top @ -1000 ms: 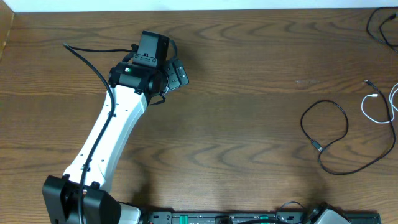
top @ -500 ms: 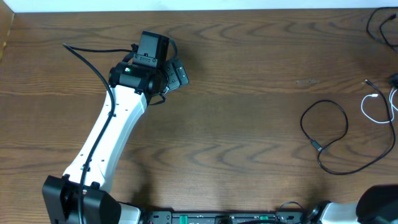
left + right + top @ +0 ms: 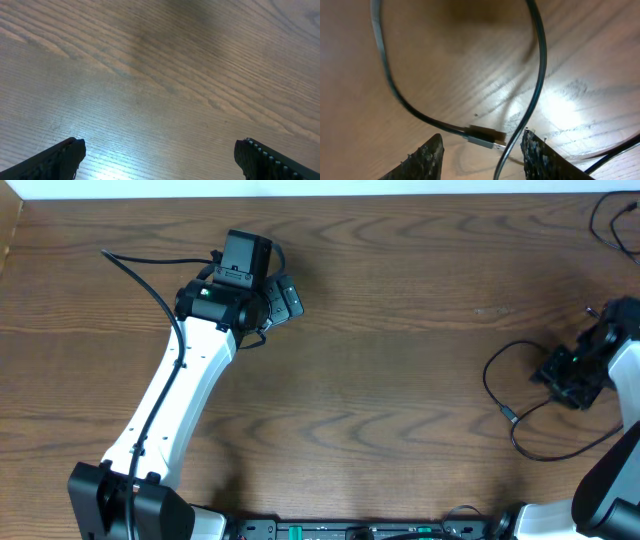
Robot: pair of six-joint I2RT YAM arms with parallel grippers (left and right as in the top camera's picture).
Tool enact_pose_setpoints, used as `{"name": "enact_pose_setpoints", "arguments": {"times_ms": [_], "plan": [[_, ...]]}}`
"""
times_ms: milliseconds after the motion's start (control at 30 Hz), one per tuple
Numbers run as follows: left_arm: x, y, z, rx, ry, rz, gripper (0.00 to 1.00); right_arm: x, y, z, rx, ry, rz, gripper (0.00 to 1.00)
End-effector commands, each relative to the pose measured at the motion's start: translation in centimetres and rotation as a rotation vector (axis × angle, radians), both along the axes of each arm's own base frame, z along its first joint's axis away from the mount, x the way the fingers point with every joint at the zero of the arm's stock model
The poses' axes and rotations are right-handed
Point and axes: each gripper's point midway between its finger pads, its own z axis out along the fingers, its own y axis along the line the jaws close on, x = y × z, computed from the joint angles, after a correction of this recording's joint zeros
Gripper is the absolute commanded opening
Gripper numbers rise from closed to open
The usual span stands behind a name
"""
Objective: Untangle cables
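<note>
Right gripper (image 3: 572, 378) hovers over the black cable (image 3: 545, 458) loop, right side of table (image 3: 400, 300). Fingers spread, plug (image 3: 482, 136) lies between them, ungripped. Left gripper (image 3: 285, 298) just left of centre, fingers released above wood.

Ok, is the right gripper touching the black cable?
Cannot tell. In the right wrist view the black cable runs between the open fingers of the right gripper, one strand close beside a fingertip; neither contact nor gap shows plainly.
</note>
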Motion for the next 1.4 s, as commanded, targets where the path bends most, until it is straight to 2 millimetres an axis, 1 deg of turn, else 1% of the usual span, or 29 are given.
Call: {"name": "enact_pose_setpoints", "arguments": {"times_ms": [0,167,333,400,433,467,500,567,633,667,700,733,767,867,900,933,1000,1033,1100,1133,1200,1233,1333,1367], "plan": [[0.1,0.4,1.2,0.003,-0.032,0.009,1.0,-1.8,0.6,-1.8,0.008,0.049,-0.016,0.48],[0.1,0.4,1.2,0.003,-0.032,0.009,1.0,-3.3,1.0,-3.8,0.008,0.084,-0.032,0.48],[0.1,0.4,1.2,0.003,-0.032,0.01,1.0,-4.1,1.4,-5.3,0.01,0.087,-0.032,0.49],[0.1,0.4,1.2,0.003,-0.032,0.009,1.0,-3.9,1.3,-5.8,0.002,0.067,-0.032,0.39],[0.1,0.4,1.2,0.003,-0.032,0.009,1.0,-3.7,1.2,-5.8,-0.002,0.058,-0.032,0.32],[0.1,0.4,1.2,0.003,-0.032,0.01,1.0,-3.4,1.1,-5.8,-0.005,0.045,-0.032,0.15],[0.1,0.4,1.2,0.003,-0.032,0.01,1.0,-3.0,1.2,-5.6,0.004,0.026,-0.033,0.03],[0.1,0.4,1.2,0.003,-0.032,0.01,1.0,-1.8,1.3,-4.9,0.025,-0.018,-0.033,0.01],[0.1,0.4,1.2,0.003,-0.032,0.01,1.0,0.0,0.9,-3.5,0.04,-0.072,-0.037,0.01],[0.1,0.4,1.2,0.003,-0.032,0.01,1.0,1.1,0.7,-2.5,0.053,-0.108,-0.04,0.01],[0.1,0.4,1.2,0.003,-0.032,0.01,1.0,3.5,0.2,0.1,0.08,-0.193,-0.043,0.01],[0.1,0.4,1.2,0.003,-0.032,0.01,1.0,4.8,-0.1,1.6,0.092,-0.241,-0.042,0.01],[0.1,0.4,1.2,0.003,-0.032,0.01,1.0,6.4,-0.5,3.7,0.105,-0.306,-0.05,0.01],[0.1,0.4,1.2,0.003,-0.032,0.01,1.0,10.3,-1.6,9.8,0.127,-0.487,-0.036,0.01],[0.1,0.4,1.2,0.003,-0.032,0.009,1.0,11.3,-2.1,11.8,0.115,-0.539,-0.031,0.01],[0.1,0.4,1.2,0.003,-0.032,0.01,1.0,12.2,-3.0,14.3,0.093,-0.593,-0.04,0.01],[0.1,0.4,1.2,0.003,-0.032,0.01,1.0,13.4,-4.6,18.4,0.043,-0.683,-0.061,0.01],[0.1,0.4,1.2,0.003,-0.032,0.01,1.0,13.8,-5.8,20.8,0.005,-0.729,-0.082,0.01],[0.1,0.4,1.2,0.003,-0.032,0.01,1.0,13.7,-7.7,24.3,-0.067,-0.786,-0.115,0.01],[0.1,0.4,1.2,0.003,-0.032,0.01,1.0,13.4,-8.9,25.8,-0.115,-0.801,-0.14,0.01],[0.1,0.4,1.2,0.003,-0.032,0.01,1.0,12.1,-11.7,28.3,-0.231,-0.805,-0.21,0.01],[0.1,0.4,1.2,0.003,-0.032,0.01,1.0,11.0,-13.3,29.4,-0.297,-0.795,-0.258,0.01],[0.1,0.4,1.2,0.003,-0.032,0.009,1.0,8.4,-16.8,31.4,-0.413,-0.777,-0.379,0.02],[0.1,0.4,1.2,0.003,-0.032,0.01,1.0,7.9,-17.6,31.7,-0.429,-0.777,-0.405,0.01]]}}
